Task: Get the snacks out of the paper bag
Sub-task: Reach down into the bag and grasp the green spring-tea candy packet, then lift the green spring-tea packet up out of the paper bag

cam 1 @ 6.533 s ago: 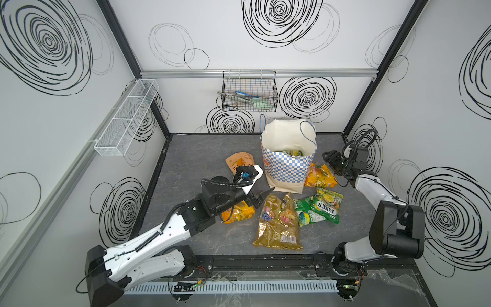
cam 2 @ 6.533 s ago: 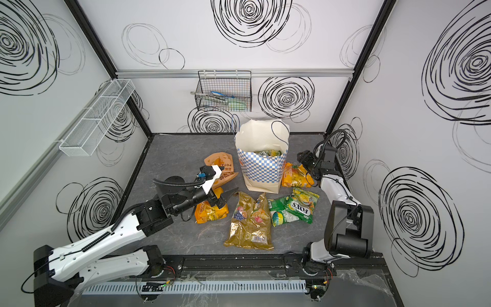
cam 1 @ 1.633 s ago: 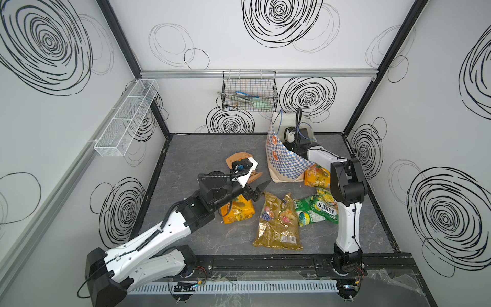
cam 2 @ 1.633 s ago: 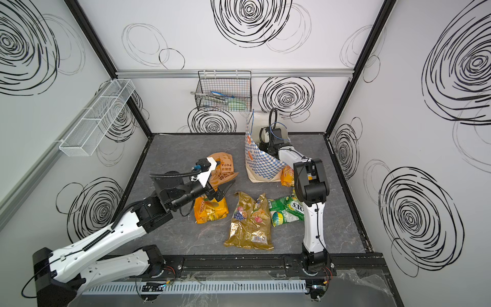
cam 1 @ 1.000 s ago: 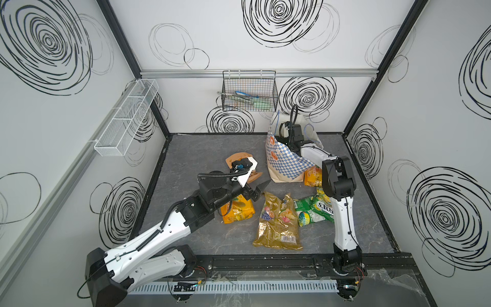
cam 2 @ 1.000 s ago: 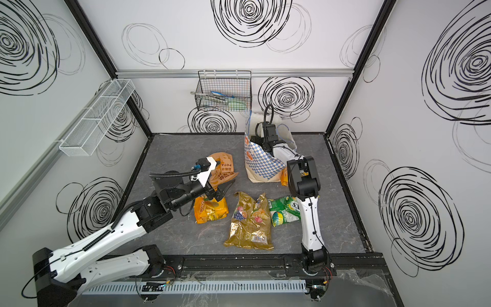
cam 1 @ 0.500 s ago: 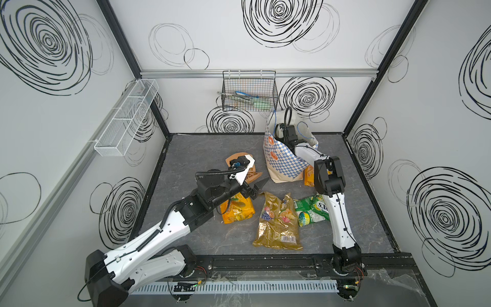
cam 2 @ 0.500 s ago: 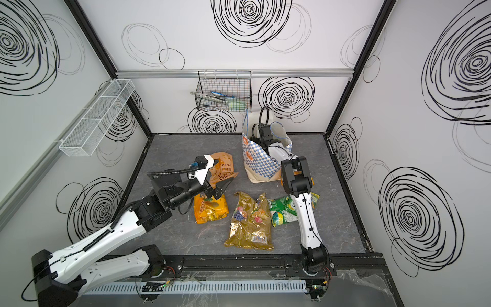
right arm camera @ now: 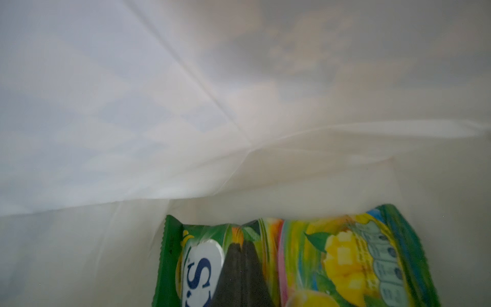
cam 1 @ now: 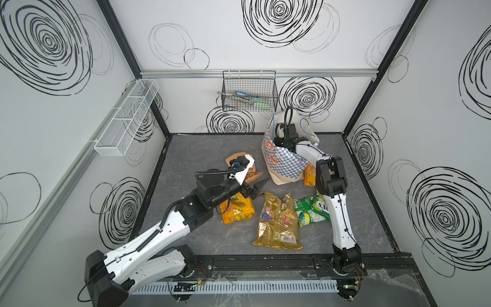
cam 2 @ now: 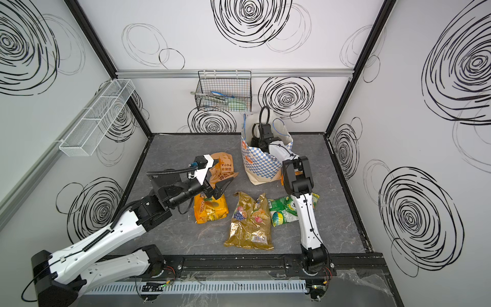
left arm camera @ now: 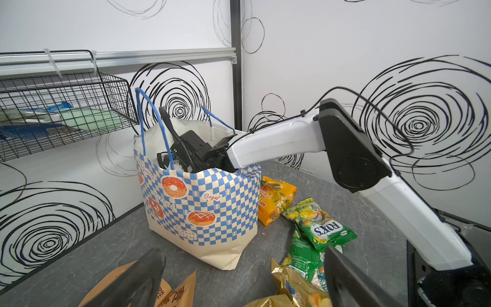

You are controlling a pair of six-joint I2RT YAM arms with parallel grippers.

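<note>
The paper bag [cam 1: 284,162] [cam 2: 261,164] [left arm camera: 202,210] stands at the back of the table, with my right arm reaching down into its mouth. Inside it my right gripper [right arm camera: 243,265] is shut on a green Fox's packet [right arm camera: 332,252]. My left gripper [left arm camera: 241,281] [cam 1: 256,187] hovers open and empty in front of the bag. On the table lie a gold packet [cam 1: 277,223], green Fox's bags [cam 1: 310,211] [left arm camera: 318,226], an orange-yellow packet [cam 1: 237,210], another orange-yellow packet [left arm camera: 276,196] beside the bag, and a tan potato bag [cam 2: 224,164].
A black wire basket [cam 1: 249,91] hangs on the back wall just behind the bag. A white wire shelf [cam 1: 127,117] is on the left wall. My right arm's elbow [cam 1: 330,178] stands over the green bags at the bag's right side.
My right gripper has gone from open to shut inside the bag. The right arm has reached deeper and the bag has been squeezed and shifted a little left. The left arm rose slightly.
</note>
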